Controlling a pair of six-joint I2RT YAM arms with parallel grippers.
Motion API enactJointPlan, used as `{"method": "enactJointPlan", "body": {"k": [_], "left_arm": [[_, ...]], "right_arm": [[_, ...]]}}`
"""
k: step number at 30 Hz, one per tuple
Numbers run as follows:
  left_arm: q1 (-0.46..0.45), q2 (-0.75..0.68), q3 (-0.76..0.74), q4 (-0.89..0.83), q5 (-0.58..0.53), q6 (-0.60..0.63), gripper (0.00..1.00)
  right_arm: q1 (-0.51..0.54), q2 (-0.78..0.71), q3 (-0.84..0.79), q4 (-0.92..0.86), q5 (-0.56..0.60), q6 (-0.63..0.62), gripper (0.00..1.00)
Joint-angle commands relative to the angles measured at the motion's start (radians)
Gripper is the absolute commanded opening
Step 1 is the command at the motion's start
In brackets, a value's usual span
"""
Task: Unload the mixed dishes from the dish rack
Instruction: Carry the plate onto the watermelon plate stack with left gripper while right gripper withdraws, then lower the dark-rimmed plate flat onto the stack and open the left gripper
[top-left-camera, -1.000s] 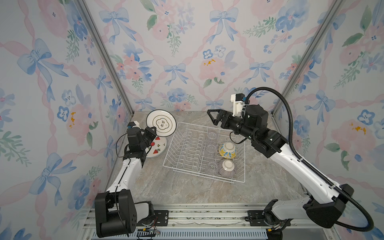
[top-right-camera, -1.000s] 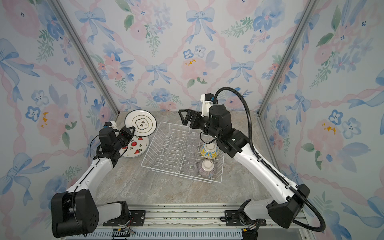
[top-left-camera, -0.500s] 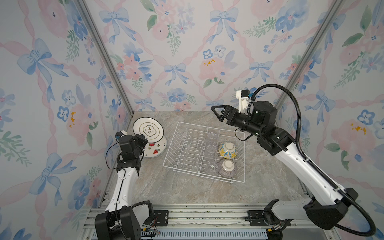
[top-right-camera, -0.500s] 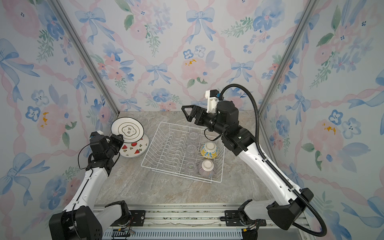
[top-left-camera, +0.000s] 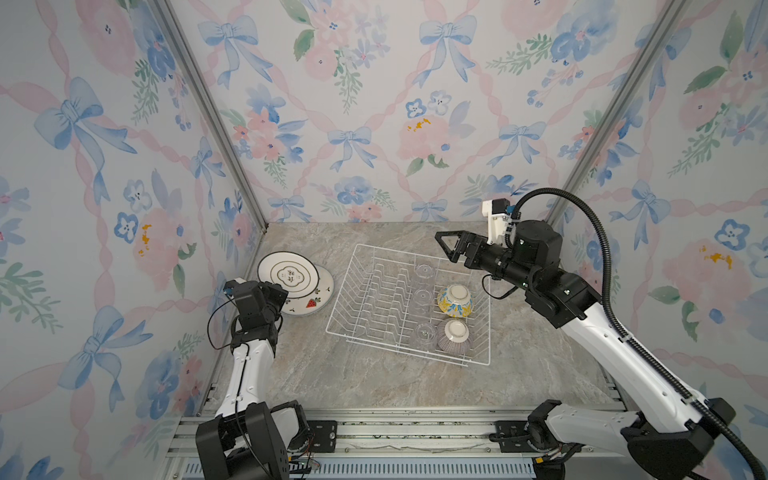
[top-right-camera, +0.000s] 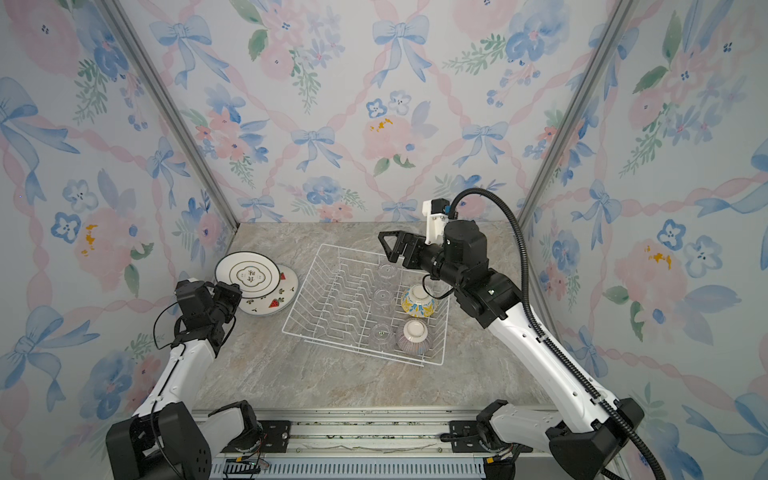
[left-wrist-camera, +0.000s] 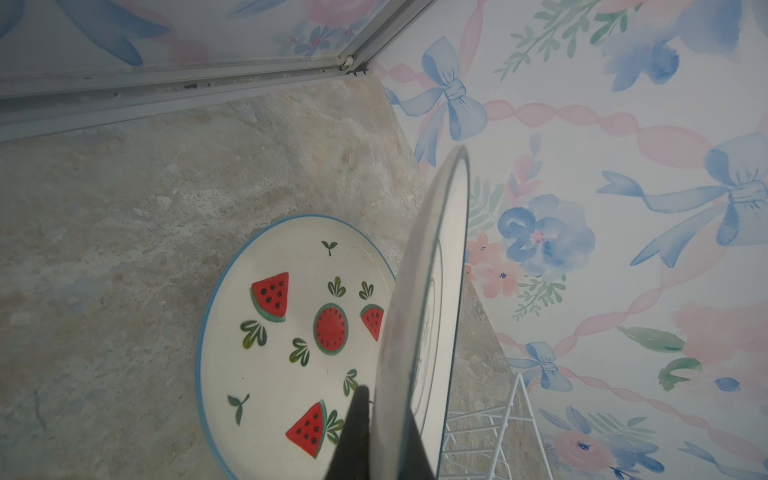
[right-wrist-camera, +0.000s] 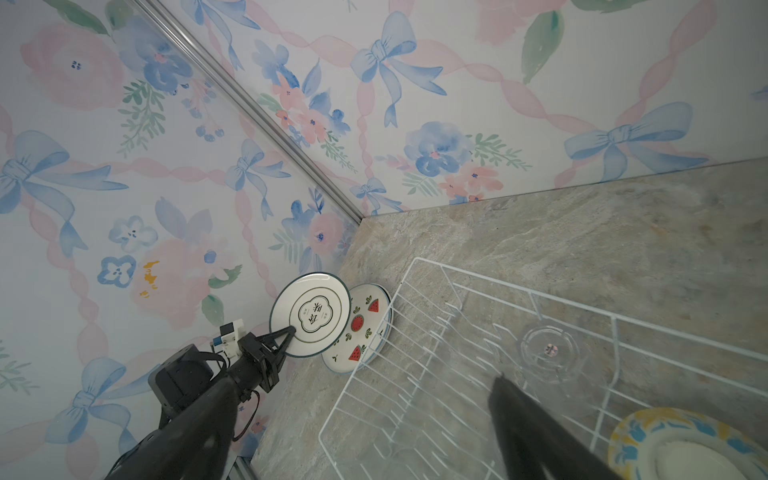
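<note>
Two plates sit outside the dish rack (top-left-camera: 409, 305), at about nine o'clock from it near the left wall. The watermelon plate (top-left-camera: 311, 298) lies flat on the marble tabletop (top-left-camera: 374, 382). The plate with the dark rim band (top-left-camera: 287, 274) is above it, its edge pinched in the left gripper (right-wrist-camera: 286, 334), whose jaws are pressed together on the rim; the left wrist view shows this plate (left-wrist-camera: 432, 316) edge-on, raised over the watermelon plate (left-wrist-camera: 291, 332).

Inside the rack, the plate dividers stand bare. Three clear glasses (top-left-camera: 424, 297) line up in a column from twelve to six o'clock. Just to their three o'clock side, the yellow-blue floral bowl (top-left-camera: 454, 300) and the grey-striped bowl (top-left-camera: 454, 337) rest upside down.

At the rack's one o'clock corner, the right gripper (top-left-camera: 446, 245) hovers with its jaws spread wide, holding nothing.
</note>
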Motion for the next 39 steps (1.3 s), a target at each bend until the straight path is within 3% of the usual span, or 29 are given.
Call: {"method": "enactJointPlan", "body": {"k": [1,20,28,30,32,36,37,39], "left_arm": [[0.008,0.036,-0.006,0.077,0.031,-0.014,0.00],[0.009,0.356,0.085,0.129,0.169,-0.007,0.00],[0.009,0.404,0.085,0.120,0.189,0.027,0.00],[0.009,0.404,0.092,0.093,0.182,0.046,0.17],[0.008,0.412,0.128,0.006,0.158,0.083,0.53],[0.005,0.407,0.155,-0.095,0.140,0.123,0.91],[0.002,0.399,0.155,-0.110,0.134,0.128,0.98],[-0.005,0.387,0.190,-0.159,0.099,0.149,0.98]], "right_arm": [[0.005,-0.040,-0.007,0.006,0.011,-0.054,0.97],[0.045,-0.018,-0.045,-0.001,0.033,-0.084,0.97],[0.047,0.027,-0.021,-0.035,0.033,-0.097,0.97],[0.047,0.032,-0.019,-0.035,0.035,-0.097,0.97],[0.047,0.039,-0.015,-0.038,0.035,-0.099,0.97],[0.046,0.059,0.007,-0.074,0.025,-0.109,0.97],[0.045,0.061,0.009,-0.077,0.020,-0.111,0.97],[0.046,0.064,0.004,-0.076,0.007,-0.124,0.97]]}}
